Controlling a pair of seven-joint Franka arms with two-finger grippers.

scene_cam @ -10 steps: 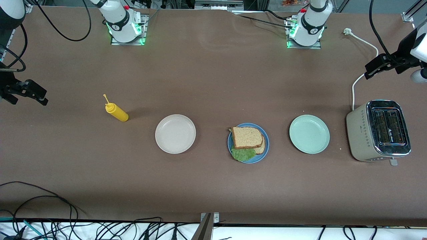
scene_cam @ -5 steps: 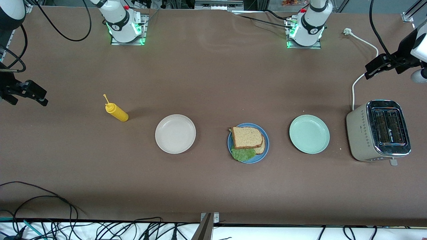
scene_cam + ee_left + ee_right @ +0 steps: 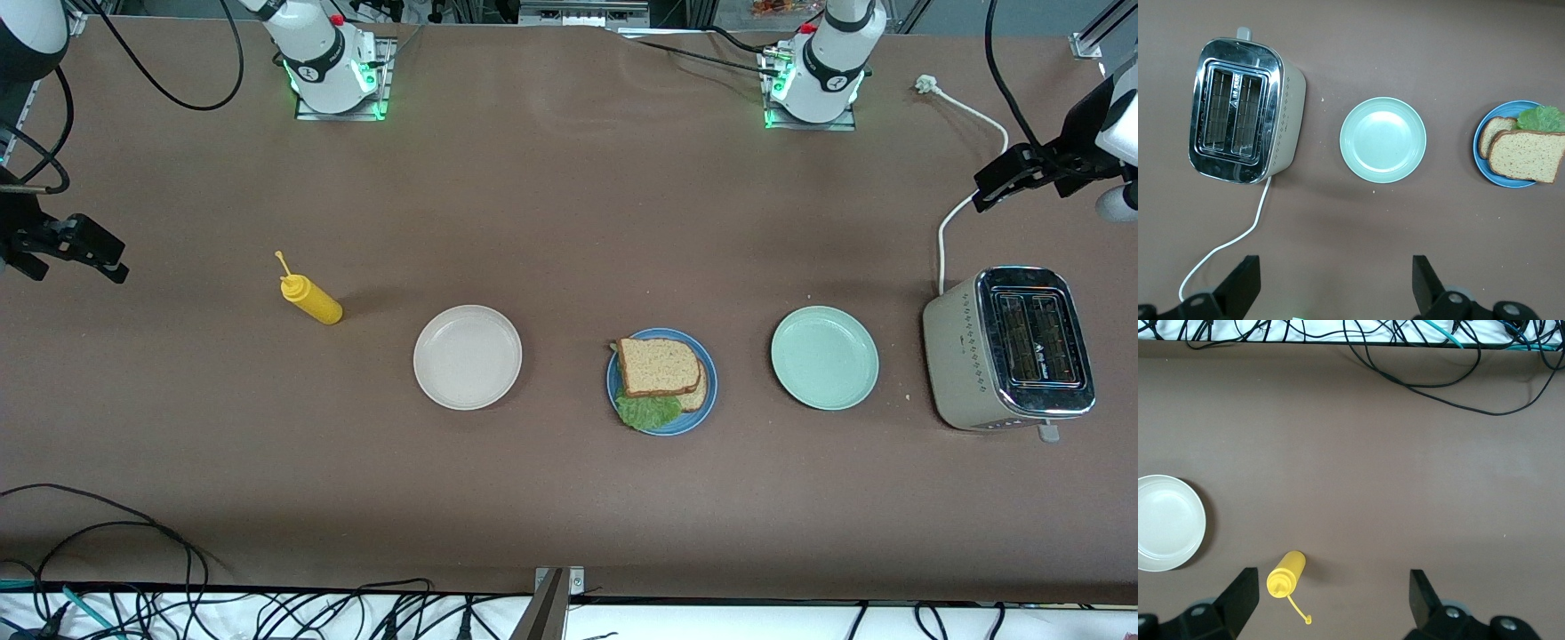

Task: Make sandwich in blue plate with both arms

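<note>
The sandwich [image 3: 658,366] lies on the blue plate [image 3: 685,421] at the middle of the table: two brown bread slices, slightly offset, with green lettuce [image 3: 647,411] sticking out toward the front camera. The left wrist view also shows the sandwich [image 3: 1526,155] and blue plate [image 3: 1506,111]. My left gripper [image 3: 987,188] hangs open and empty over the left arm's end of the table, above the toaster's cord; its fingers [image 3: 1243,280] stand wide apart. My right gripper [image 3: 111,264] hangs open and empty over the right arm's end, its fingers [image 3: 1423,593] spread above bare table by the yellow bottle.
A cream-white plate [image 3: 468,357] and a pale mint-green plate [image 3: 825,357] flank the blue one, both empty. A steel toaster [image 3: 1009,348] with a white cord [image 3: 944,240] stands at the left arm's end. A yellow squeeze bottle [image 3: 311,300] lies toward the right arm's end. Cables [image 3: 133,551] run along the front edge.
</note>
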